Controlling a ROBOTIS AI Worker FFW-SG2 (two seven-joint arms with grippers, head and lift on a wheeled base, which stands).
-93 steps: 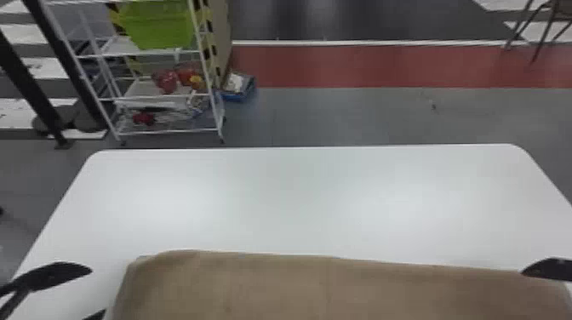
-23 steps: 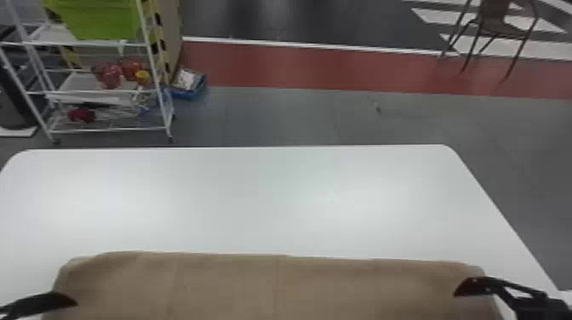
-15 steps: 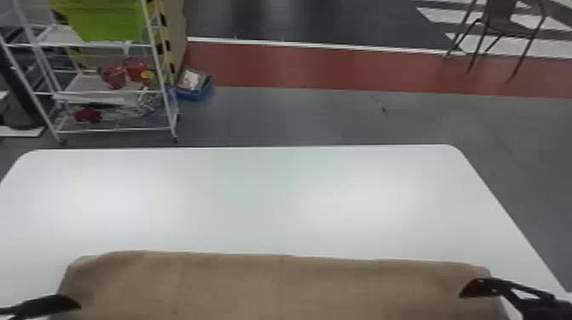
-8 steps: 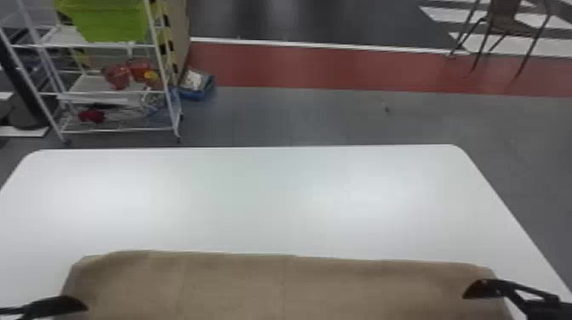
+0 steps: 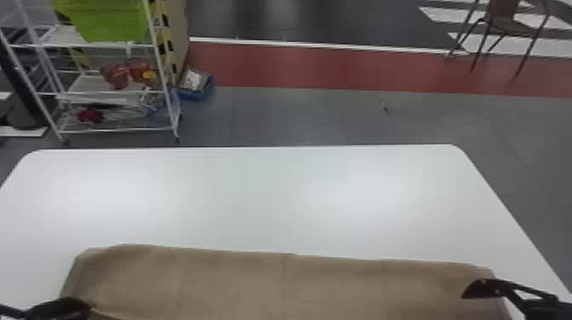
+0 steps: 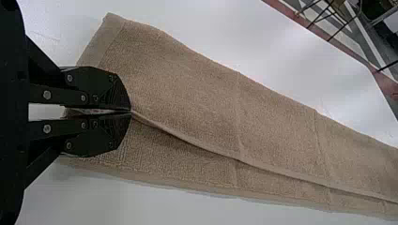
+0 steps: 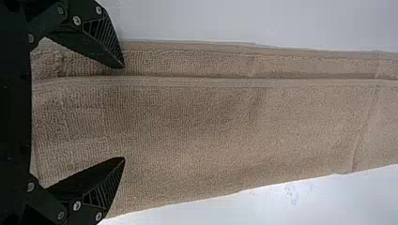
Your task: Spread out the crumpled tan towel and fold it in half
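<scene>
We see the tan towel (image 5: 272, 285) lying across the near part of a white table (image 5: 255, 200), doubled over, its upper layer's edge short of the lower one's on the near side. At its left end, our left hand (image 5: 88, 307) is pinching that upper edge between its fingertips. Our right hand (image 5: 464, 294) is over the right end, its two fingers spread wide. Beyond the table, a wire rack (image 5: 164, 68) stands far left, a chair (image 5: 502, 15) far right.
</scene>
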